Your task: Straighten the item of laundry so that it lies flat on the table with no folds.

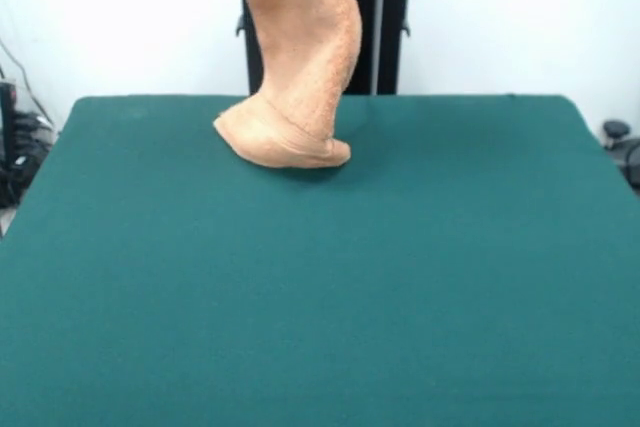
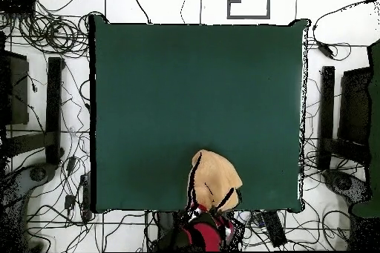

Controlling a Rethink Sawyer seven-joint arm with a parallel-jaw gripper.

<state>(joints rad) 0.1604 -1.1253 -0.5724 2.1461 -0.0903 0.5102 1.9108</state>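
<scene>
The orange-tan towel (image 1: 300,57) hangs from above, pulled up into a tall twisted column. Its top leaves the front view at the upper edge, and its lower end lies bunched on the green table (image 1: 320,277) near the far edge, left of centre. In the overhead view the towel (image 2: 215,179) is a rounded lump at the table's (image 2: 193,87) bottom edge, right against the red and black arm end (image 2: 205,229). The gripper itself is above the front view's upper edge. The towel hangs taut from it, so it is shut on the towel's upper part.
The black pedestal (image 1: 380,37) stands behind the towel at the table's far side. Cables (image 2: 52,35) and black stands (image 2: 53,109) lie on the floor around the table. A dark object (image 1: 618,132) sits by the table's far right corner.
</scene>
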